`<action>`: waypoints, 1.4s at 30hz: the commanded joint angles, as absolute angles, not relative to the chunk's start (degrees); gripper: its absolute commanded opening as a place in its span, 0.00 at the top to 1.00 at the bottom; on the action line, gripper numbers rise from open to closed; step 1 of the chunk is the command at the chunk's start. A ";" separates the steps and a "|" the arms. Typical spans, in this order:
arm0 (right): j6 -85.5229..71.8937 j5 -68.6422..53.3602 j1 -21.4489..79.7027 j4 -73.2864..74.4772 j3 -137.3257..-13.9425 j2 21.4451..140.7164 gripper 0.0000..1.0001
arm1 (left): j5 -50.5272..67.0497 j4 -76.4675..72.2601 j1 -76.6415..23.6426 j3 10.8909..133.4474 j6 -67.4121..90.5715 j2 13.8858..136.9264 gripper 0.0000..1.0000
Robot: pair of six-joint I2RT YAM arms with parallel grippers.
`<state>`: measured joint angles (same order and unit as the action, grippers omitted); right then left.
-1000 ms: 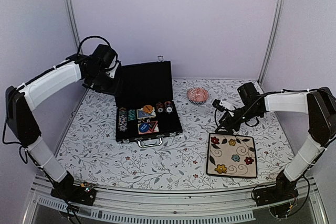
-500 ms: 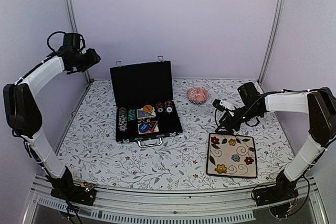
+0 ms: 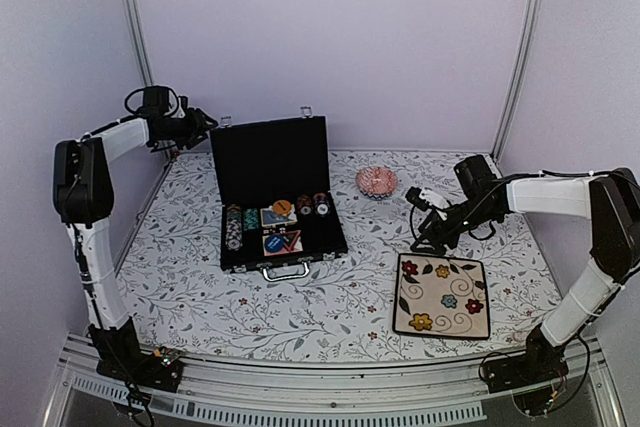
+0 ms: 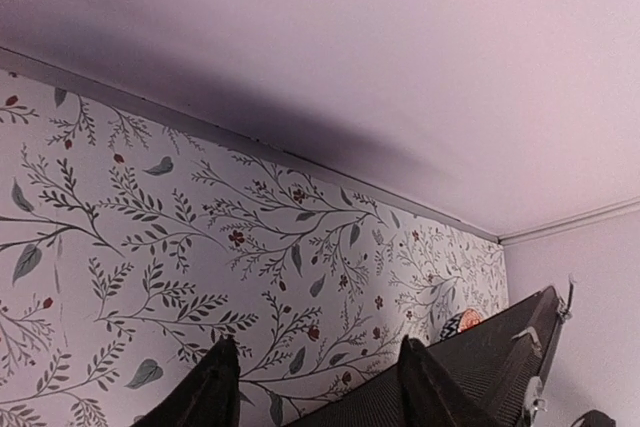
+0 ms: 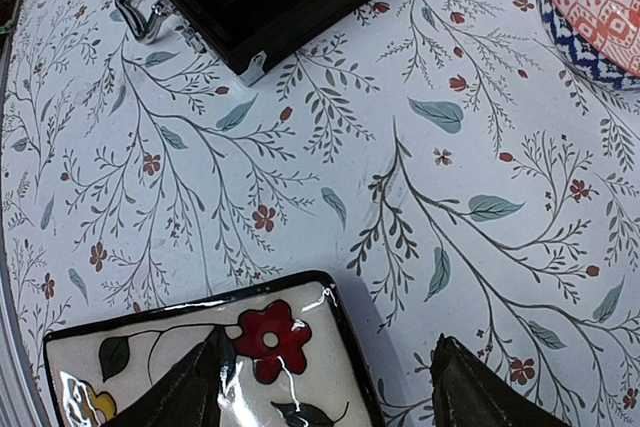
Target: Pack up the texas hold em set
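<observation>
Okay: poker case [image 3: 283, 247] open mid-table, nothing held by either arm.
Nearest, at about 4 o'clock from the poker case, the cream flowered plate [image 3: 441, 295] lies flat on the floral table [image 3: 300, 317]. The right gripper [image 3: 420, 239] hovers just past the plate's far-left corner, fingers [image 5: 200, 387] clearly parted, nothing between them. The poker case sits flat, silver handle [image 3: 285, 271] at 6 o'clock, lid [image 3: 270, 159] standing upright on the far side. There are chips [image 3: 233, 228] at the left of the tray, card decks [image 3: 279, 229] in the middle and more chips at right. The pink patterned bowl [image 3: 376, 181] is at 2 o'clock from the poker case, apart from it. Farthest, the left gripper [image 3: 203, 125] is at 10 o'clock, just beside the lid's top-left corner, jaws apart and empty. Whether it touches the lid, cannot tell.
</observation>
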<state>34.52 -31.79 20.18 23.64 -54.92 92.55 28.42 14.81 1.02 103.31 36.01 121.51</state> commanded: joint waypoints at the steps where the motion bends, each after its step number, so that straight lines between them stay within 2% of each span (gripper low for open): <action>1: 34.98 -31.69 20.02 24.26 -55.84 91.54 0.27 | 37.15 14.82 0.16 99.30 33.31 117.80 0.46; 11: 34.83 -32.90 19.99 24.42 -56.30 92.81 0.27 | 48.43 12.57 -4.68 77.73 29.36 103.22 0.48; 16: 34.67 -32.91 20.03 24.50 -56.68 92.12 0.27 | 44.39 15.70 -5.82 66.37 27.30 93.55 0.49; 21: 34.48 -35.76 20.73 24.93 -58.19 91.75 0.27 | 31.29 24.70 -6.04 66.46 21.27 88.26 0.49; 27: 32.06 -36.70 25.71 24.24 -61.34 94.12 0.27 | 27.43 25.25 -9.99 68.35 20.21 88.64 0.49; 28: 31.38 -35.56 26.88 23.55 -61.85 94.97 0.25 | 27.26 24.79 -11.21 68.52 20.28 89.10 0.50; 30: 28.70 -33.49 28.81 21.21 -62.79 96.65 0.14 | 26.99 23.94 -13.97 68.91 20.24 90.30 0.51; 33: 24.55 -35.97 30.18 20.56 -66.37 100.73 0.04 | 25.25 23.73 -18.98 69.87 19.84 92.06 0.54; 42: 13.46 -45.27 31.09 22.00 -80.38 113.43 0.04 | 25.34 20.01 -25.46 66.01 21.79 94.58 0.68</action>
<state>20.08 -39.20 30.89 22.02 -75.11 109.40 26.04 22.61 -23.90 68.10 21.26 93.69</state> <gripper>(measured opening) 0.962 0.340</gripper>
